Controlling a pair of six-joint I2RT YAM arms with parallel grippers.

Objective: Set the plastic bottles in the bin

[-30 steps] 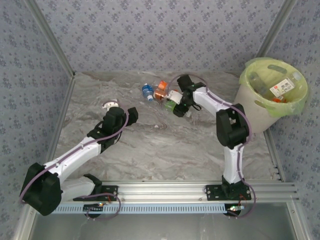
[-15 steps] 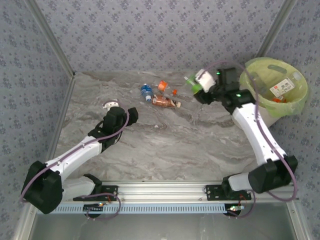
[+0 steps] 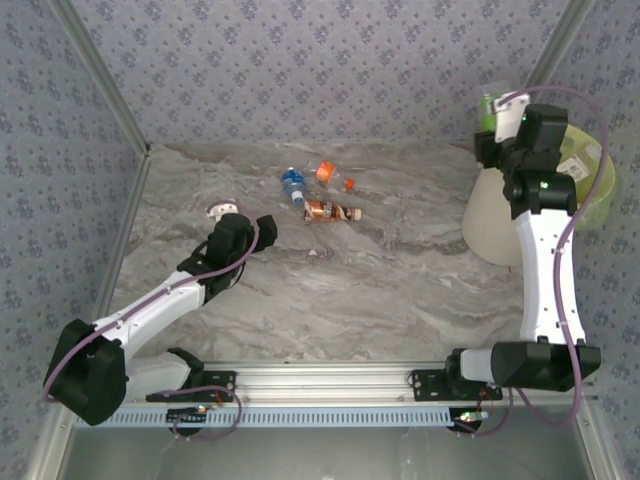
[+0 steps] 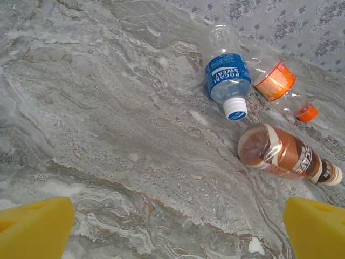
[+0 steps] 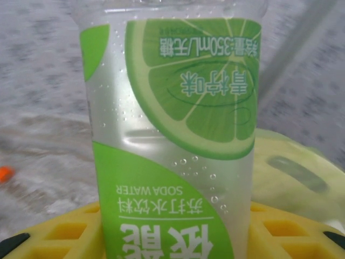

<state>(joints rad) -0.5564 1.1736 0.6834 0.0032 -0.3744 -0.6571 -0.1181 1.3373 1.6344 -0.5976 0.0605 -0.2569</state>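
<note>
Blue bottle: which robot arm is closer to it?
Left. The left arm reaches to just near-left of the blue bottle; the right arm is far off at the bin, jaws holding a green bottle.

Bottles clutter far centre; near table open.

Grey marbled table; floral-patterned walls; aluminium rail at near edge.

Marbled table, plastic bottles, bin
</note>
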